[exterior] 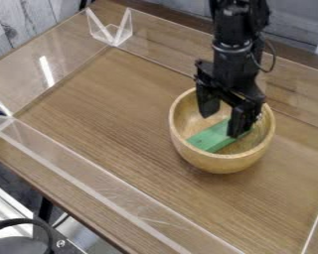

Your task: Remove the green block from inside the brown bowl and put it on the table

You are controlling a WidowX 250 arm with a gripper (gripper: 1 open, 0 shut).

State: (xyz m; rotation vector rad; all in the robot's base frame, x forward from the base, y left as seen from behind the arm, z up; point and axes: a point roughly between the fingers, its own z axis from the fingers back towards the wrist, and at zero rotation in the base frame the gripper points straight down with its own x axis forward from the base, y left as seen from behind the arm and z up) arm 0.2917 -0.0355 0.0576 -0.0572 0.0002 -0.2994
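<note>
Camera view: brown bowl [223,162] on tabletop [102,119], right-hand side of scene, approx. mid-depth. Green block [215,137] inside bowl, lying on bowl floor, angled w/ near end toward left and far end toward right; far portion partly hidden by gripper. Robot arm [233,22], black, enters from far side. Gripper [221,121] points down into bowl; fingers fully open, one at left, one at right, tips inside rim. Nothing clamped. Right finger overlaps far end of block in view; contact: cannot tell. Clear acrylic walls [72,171] border tabletop, incl. near-left edge. Black cable [29,219] at near-left corner, outside wall. Clear angular piece [110,27] at far left.
</note>
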